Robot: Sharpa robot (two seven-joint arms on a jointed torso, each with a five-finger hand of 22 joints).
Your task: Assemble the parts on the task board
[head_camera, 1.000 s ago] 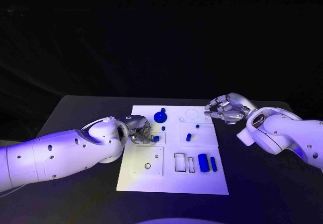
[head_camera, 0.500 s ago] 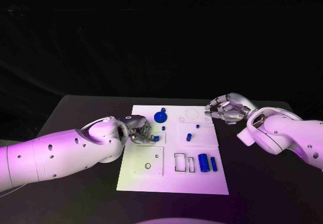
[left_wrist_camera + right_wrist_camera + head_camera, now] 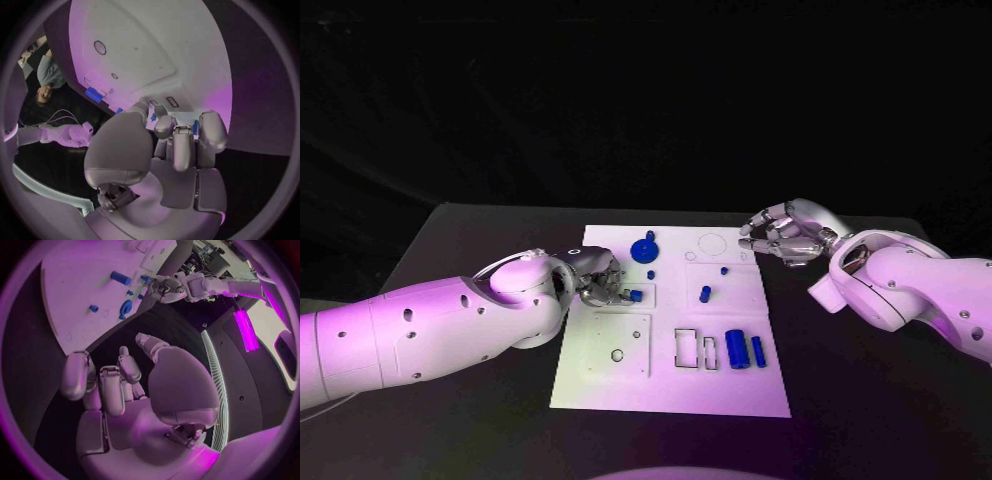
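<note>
Head view has the left hand (image 3: 600, 279) low on the task board (image 3: 672, 390), fingers closed round a small blue part (image 3: 635, 295) at the board's left side — the part pokes out from the fingertips toward the board's middle. The right hand (image 3: 783, 235) hovers off the board's far right corner, fingers curled in on nothing, well apart. Left wrist view adds slivers of blue between the fingers (image 3: 181, 145); how the part seats, I cannot tell.

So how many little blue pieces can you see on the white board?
8 small blue pieces: a round one at the far end with a small peg just behind, a tiny one below it, one at the left hand, two mid-board, two bars nearer. The hand may hide more.
</note>
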